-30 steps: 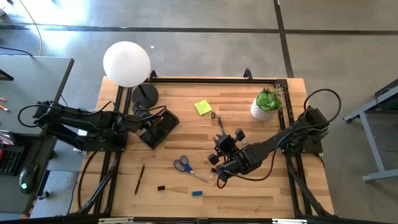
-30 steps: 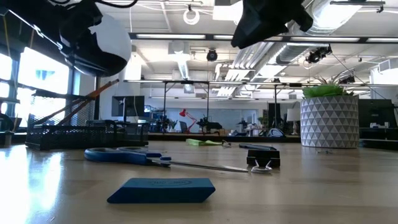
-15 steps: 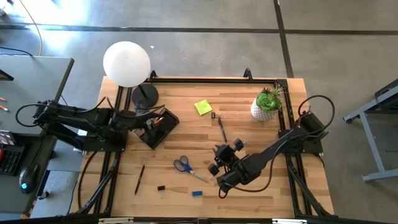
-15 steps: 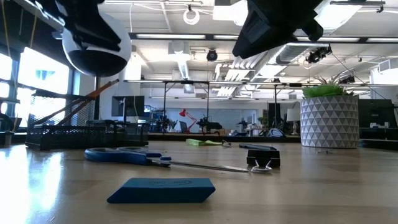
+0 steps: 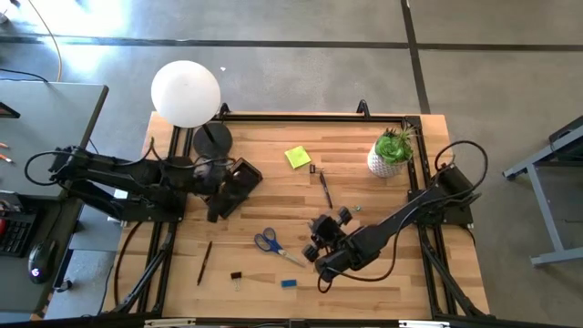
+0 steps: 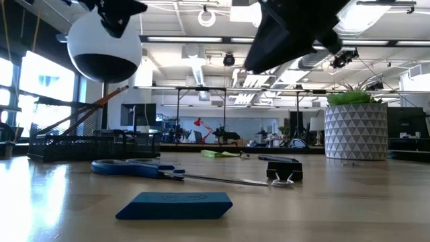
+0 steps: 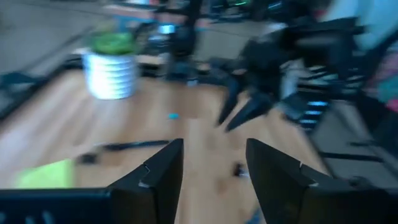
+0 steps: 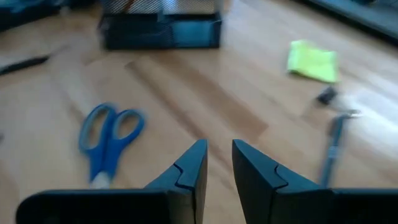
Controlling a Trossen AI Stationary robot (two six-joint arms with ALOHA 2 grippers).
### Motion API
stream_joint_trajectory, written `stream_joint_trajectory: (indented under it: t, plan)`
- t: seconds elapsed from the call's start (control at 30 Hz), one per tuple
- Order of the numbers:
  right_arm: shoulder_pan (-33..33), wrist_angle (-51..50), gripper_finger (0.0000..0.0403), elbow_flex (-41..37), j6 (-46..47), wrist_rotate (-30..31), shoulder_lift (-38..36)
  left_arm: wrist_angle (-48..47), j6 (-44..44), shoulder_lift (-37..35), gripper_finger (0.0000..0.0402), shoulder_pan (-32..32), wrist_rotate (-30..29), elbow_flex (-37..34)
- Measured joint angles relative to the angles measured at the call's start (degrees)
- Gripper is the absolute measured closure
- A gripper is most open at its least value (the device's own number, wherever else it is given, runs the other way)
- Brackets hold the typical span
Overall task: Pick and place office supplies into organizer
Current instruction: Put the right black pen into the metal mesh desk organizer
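Blue eraser (image 6: 175, 205) lay nearest on the wooden bench (image 5: 364, 273), bearing a faint oval imprint too dim to read. Just behind it lay the blue-handled scissors (image 6: 134, 168) and a black binder clip (image 6: 283, 169). Above the bench beside the scissors hovered the right claw (image 5: 321, 264), its fingers narrowly parted and holding nothing. Farther back lay a dark pen (image 5: 323, 189) and the yellow sticky-note pad (image 5: 297, 157), with no writing visible. At the far left sat the black organizer (image 5: 239, 185), the left claw (image 5: 221, 189) spread above it, empty.
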Motion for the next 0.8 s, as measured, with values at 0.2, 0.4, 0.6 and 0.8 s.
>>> stream_joint_trajectory:
  t: [0.2, 0.4, 0.6, 0.8]
  plan:
    - [-1.7, 17.1, 0.0331, 0.0, -12.8, -11.3, 6.6, 6.6, 0.5, 5.6, 0.0252, -3.8, 2.5, -3.2]
    - [-2.4, 20.2, 0.0331, -0.1, -16.6, -12.7, 9.3, 11.1, 0.6, 9.5, 0.0263, -8.4, -0.7, -3.2]
    - [-2.9, 10.6, 0.0331, -0.1, -10.3, -3.4, 6.8, 21.5, 0.6, 13.7, 0.0264, -8.9, -1.5, -3.1]
    - [-3.7, -5.8, 0.0331, -0.1, 2.7, 3.3, 1.6, 26.0, 3.5, 18.2, 0.0264, -8.9, -0.5, 3.5]
